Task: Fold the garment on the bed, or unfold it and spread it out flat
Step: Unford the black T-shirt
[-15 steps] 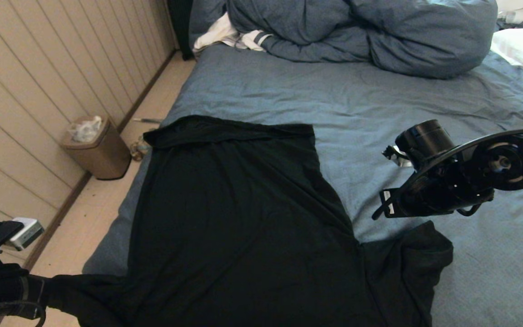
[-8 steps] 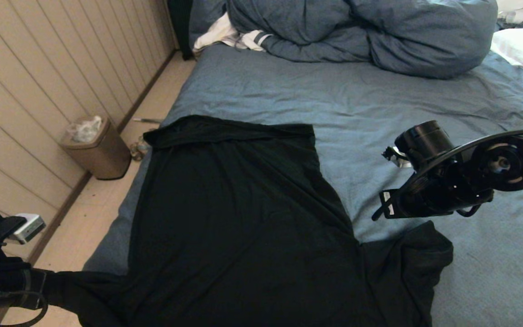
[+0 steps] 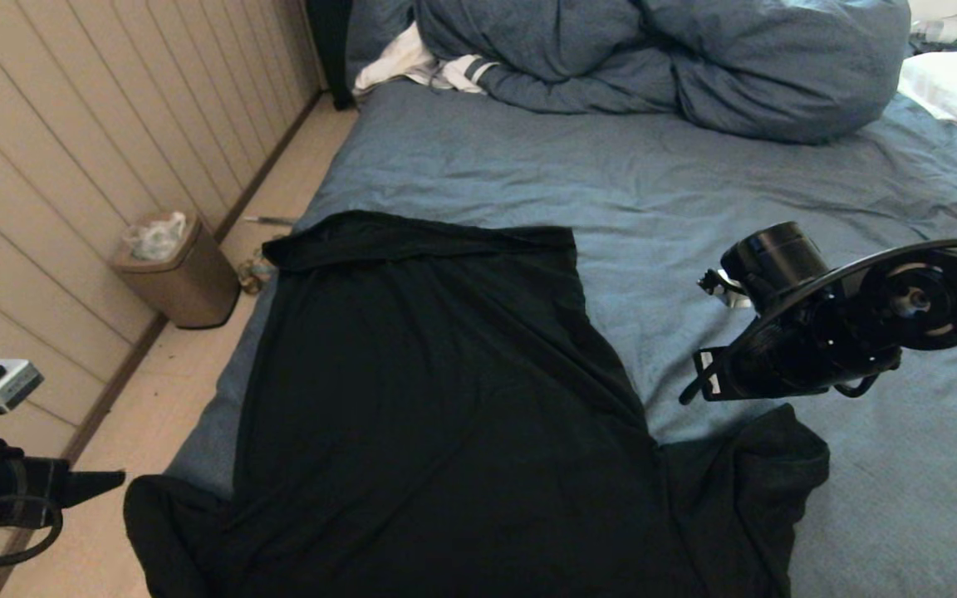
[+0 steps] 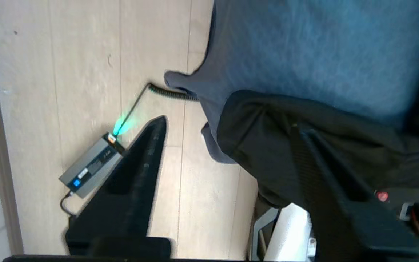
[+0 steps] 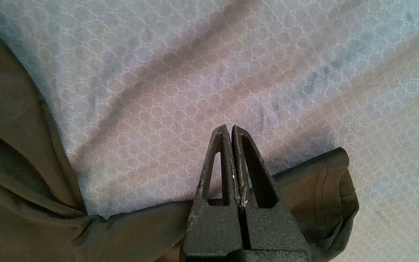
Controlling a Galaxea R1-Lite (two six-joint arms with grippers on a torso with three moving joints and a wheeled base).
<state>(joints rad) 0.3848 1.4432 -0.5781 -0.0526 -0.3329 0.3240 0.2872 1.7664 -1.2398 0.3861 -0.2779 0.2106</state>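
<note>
Black garment (image 3: 437, 399) lies plain side up across near left part of bed (image 3: 694, 191), hem toward the bunched duvet (image 3: 661, 58). Left sleeve droops over the mattress edge above bare floor (image 3: 154, 407). Left gripper (image 4: 227, 123) hangs beside that edge, fingers spread, holding nothing. Right gripper (image 5: 230, 127) hovers over sheet by right sleeve, fingers pressed together, empty. Wide bare sheet beyond.
</note>
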